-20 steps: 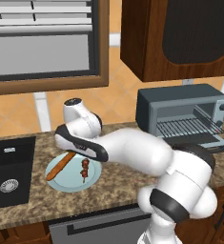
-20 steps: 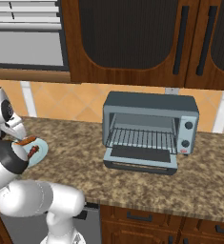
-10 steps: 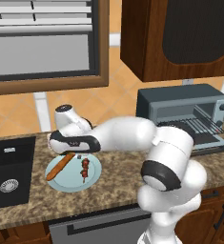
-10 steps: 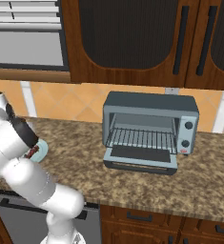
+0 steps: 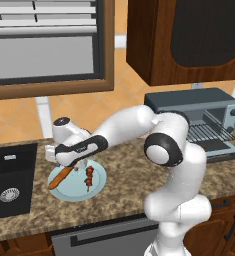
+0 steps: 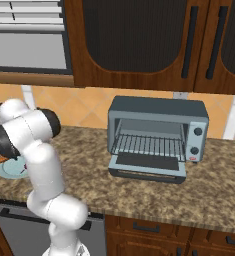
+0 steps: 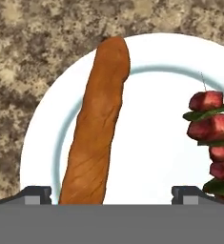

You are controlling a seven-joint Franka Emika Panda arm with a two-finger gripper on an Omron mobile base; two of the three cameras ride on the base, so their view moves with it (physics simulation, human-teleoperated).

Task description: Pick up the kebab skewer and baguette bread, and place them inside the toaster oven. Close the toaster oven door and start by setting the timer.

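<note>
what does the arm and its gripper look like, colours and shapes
The arm is built of glossy white rounded tubular links joined by dark black bands at the joints, with bulbous elbows. No cables show. The gripper has two small dark grey blocky finger tips, squared at the ends.

Baguette bread point(image 7: 98, 128) and kebab skewer point(image 7: 212, 138) apart on plate point(image 7: 151, 157), end effector point(image 7: 111, 193) spread

Speckled granite counter point(image 5: 124, 175), black sink point(image 5: 9, 180), orange tiled wall point(image 6: 84, 107), dark wood cabinets point(image 6: 139, 45) overhead.
</note>
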